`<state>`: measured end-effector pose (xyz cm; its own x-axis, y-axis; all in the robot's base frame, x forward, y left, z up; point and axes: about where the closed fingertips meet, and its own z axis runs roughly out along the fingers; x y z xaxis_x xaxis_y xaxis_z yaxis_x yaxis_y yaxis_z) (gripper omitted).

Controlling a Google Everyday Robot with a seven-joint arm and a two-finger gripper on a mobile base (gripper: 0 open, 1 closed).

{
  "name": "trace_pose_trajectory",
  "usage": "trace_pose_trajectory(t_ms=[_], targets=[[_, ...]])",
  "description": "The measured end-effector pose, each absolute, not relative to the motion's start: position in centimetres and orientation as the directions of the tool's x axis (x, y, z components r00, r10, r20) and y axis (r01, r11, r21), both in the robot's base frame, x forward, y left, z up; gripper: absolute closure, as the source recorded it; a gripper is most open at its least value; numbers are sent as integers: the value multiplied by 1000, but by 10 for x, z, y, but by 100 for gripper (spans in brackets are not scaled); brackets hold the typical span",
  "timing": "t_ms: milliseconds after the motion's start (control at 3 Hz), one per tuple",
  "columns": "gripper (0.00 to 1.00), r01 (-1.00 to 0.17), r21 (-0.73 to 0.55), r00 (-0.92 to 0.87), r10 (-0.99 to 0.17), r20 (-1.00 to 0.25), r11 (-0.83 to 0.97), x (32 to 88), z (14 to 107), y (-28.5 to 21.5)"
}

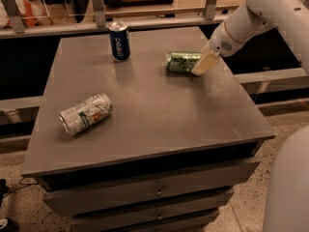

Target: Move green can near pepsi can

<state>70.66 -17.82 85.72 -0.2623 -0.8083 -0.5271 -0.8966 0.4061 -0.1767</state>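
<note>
The green can (179, 62) lies on its side on the grey table top (154, 110), towards the back right. The pepsi can (119, 41) stands upright near the back edge, to the left of the green can and about a can's length away. My gripper (202, 63) reaches down from the white arm (251, 18) at the right and sits at the green can's right end, low over the table.
A white can with green and red markings (86, 113) lies on its side at the front left of the table. Drawers (154, 192) sit under the table top. A railing with posts (96, 6) runs behind the table.
</note>
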Motion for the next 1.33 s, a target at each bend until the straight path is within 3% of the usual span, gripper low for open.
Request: trace_pose_trajectory(t_ms=[333, 667, 1333], targets=[[87, -905, -197, -220, -813, -540, 376, 702, 868, -163], [100, -913, -207, -187, -813, -552, 351, 702, 879, -139], [100, -907, -202, -187, -783, -593, 369, 720, 885, -103]])
